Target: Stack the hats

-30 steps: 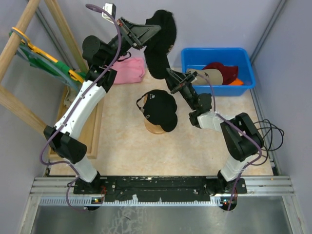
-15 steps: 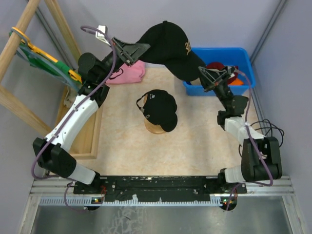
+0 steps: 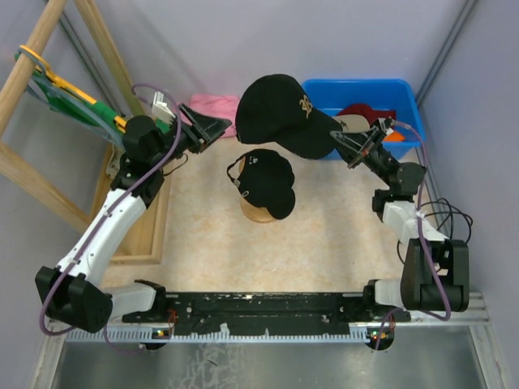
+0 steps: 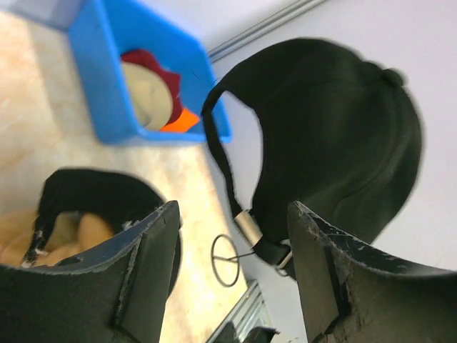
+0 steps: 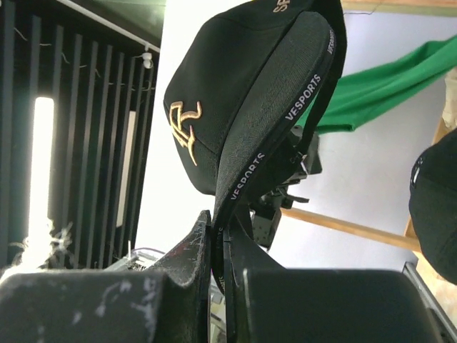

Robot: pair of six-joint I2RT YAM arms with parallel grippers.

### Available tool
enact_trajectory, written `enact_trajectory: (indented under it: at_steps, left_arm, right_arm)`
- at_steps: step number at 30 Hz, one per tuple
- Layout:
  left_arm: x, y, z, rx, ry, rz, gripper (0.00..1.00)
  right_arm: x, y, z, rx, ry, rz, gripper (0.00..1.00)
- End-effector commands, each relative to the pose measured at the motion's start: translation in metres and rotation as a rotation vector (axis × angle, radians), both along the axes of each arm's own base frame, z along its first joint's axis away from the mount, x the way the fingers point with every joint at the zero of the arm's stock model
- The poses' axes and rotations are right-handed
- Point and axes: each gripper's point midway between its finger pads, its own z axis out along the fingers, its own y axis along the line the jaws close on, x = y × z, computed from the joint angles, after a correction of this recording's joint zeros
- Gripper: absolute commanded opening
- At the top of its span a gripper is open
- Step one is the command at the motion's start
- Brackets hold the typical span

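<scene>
A black baseball cap with a gold logo [image 3: 284,113] hangs in the air above and just behind a second black cap [image 3: 263,182], which sits on a round wooden stand. My right gripper [image 3: 345,146] is shut on the brim of the raised cap [image 5: 235,93], and its jaws [image 5: 221,243] pinch the brim edge. My left gripper [image 3: 207,130] is open and empty, to the left of that cap; its back strap [image 4: 246,229] hangs just beyond my open fingers without touching them. A dark red hat [image 3: 365,113], a tan cap [image 3: 353,126] and an orange hat [image 3: 393,136] lie in the blue bin [image 3: 320,93].
A pink folded cloth [image 3: 212,105] lies at the back behind my left gripper. A green garment on a yellow hanger [image 3: 65,89] hangs on the wooden frame [image 3: 32,49] at the far left. A wooden tray [image 3: 154,227] lies along the left side.
My left gripper has let go of the black cap and drawn back down and left. My right gripper keeps the brim; the cap hangs crown-up, above and just behind the stand.
</scene>
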Motion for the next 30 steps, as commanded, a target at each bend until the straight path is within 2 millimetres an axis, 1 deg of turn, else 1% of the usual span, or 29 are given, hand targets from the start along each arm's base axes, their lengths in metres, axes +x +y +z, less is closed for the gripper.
enact_trajectory:
  at_steps: [1, 4, 7, 12, 15, 19, 24, 26, 30]
  left_arm:
    - [-0.008, 0.011, -0.06, 0.121, 0.139, 0.024, 0.68]
    - [-0.013, 0.011, -0.088, 0.143, 0.205, 0.005, 0.68]
    - [-0.019, 0.014, -0.112, 0.185, 0.25, -0.01, 0.63]
    - [-0.025, 0.021, -0.15, 0.249, 0.324, -0.023, 0.57]
    - [-0.025, 0.021, -0.162, 0.265, 0.339, -0.029, 0.56]
    - [-0.019, 0.02, -0.172, 0.291, 0.351, -0.033, 0.55]
    - [-0.01, 0.013, -0.18, 0.283, 0.367, -0.064, 0.53]
    - [-0.007, 0.009, -0.184, 0.281, 0.384, -0.08, 0.47]
    - [-0.001, 0.009, -0.197, 0.289, 0.408, -0.071, 0.29]
  right_arm:
    - [-0.019, 0.002, 0.02, 0.031, -0.01, 0.074, 0.0]
    - [-0.021, 0.001, 0.027, 0.042, -0.044, 0.082, 0.0]
    - [-0.021, 0.0, 0.031, 0.057, -0.059, 0.085, 0.0]
    - [-0.02, 0.001, 0.028, 0.054, -0.066, 0.098, 0.0]
    - [-0.018, 0.001, 0.027, 0.059, -0.064, 0.098, 0.0]
    - [-0.017, 0.001, 0.029, 0.05, -0.07, 0.104, 0.0]
    - [-0.014, 0.003, 0.016, 0.031, -0.043, 0.103, 0.0]
    - [-0.014, 0.004, 0.012, 0.022, -0.035, 0.104, 0.0]
    - [-0.013, 0.006, 0.005, 0.009, -0.022, 0.108, 0.0]
